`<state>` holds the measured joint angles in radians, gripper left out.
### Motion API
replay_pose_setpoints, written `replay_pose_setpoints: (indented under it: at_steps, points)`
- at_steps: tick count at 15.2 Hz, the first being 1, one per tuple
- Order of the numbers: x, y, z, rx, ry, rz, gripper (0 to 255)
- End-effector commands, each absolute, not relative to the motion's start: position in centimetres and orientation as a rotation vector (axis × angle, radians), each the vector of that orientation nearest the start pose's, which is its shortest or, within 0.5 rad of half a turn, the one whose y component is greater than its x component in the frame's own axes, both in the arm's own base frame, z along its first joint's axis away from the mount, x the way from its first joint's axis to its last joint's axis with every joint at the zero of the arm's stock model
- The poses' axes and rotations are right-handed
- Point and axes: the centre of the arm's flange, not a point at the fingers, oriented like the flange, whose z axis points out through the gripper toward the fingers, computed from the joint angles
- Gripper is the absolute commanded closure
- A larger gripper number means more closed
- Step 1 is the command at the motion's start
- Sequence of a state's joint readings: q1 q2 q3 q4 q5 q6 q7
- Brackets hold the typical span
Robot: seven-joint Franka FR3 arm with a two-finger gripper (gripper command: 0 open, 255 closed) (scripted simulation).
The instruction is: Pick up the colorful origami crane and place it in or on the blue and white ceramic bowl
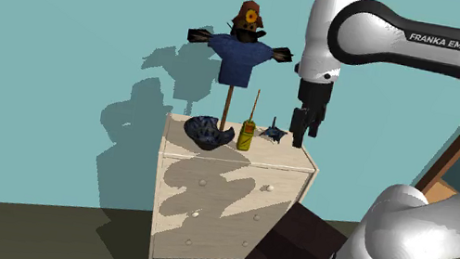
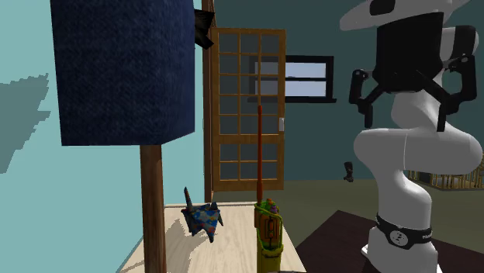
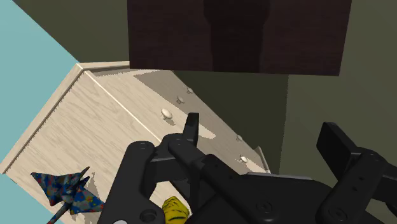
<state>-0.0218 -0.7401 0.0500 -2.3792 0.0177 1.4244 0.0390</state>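
I see the crane (image 1: 272, 134) on top of the pale dresser (image 1: 238, 186), near its right end in the shoulder view. The yellow bottle (image 1: 246, 135) stands between it and the bowl (image 1: 209, 134). Its long way runs side to side there. In the second exterior view one sharp tip sticks up. I cannot tell head from tail. My gripper (image 1: 303, 127) hangs near the crane, its fingers (image 3: 191, 127) apart and holding nothing. In the wrist view my hand hides part of the yellow bottle.
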Motion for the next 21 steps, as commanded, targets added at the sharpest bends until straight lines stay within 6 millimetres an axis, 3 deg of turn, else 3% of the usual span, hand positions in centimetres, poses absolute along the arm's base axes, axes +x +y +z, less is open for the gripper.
replay_pose_setpoints:
  at_steps: [1,11,21]
  points:
    - [30.0,1.4,55.4,-3.145,0.042,0.339,0]
    - [31.1,-12.1,52.4,-3.030,-0.480,0.169,0]
    - [36.8,-24.0,48.1,-2.826,-0.960,0.003,0]
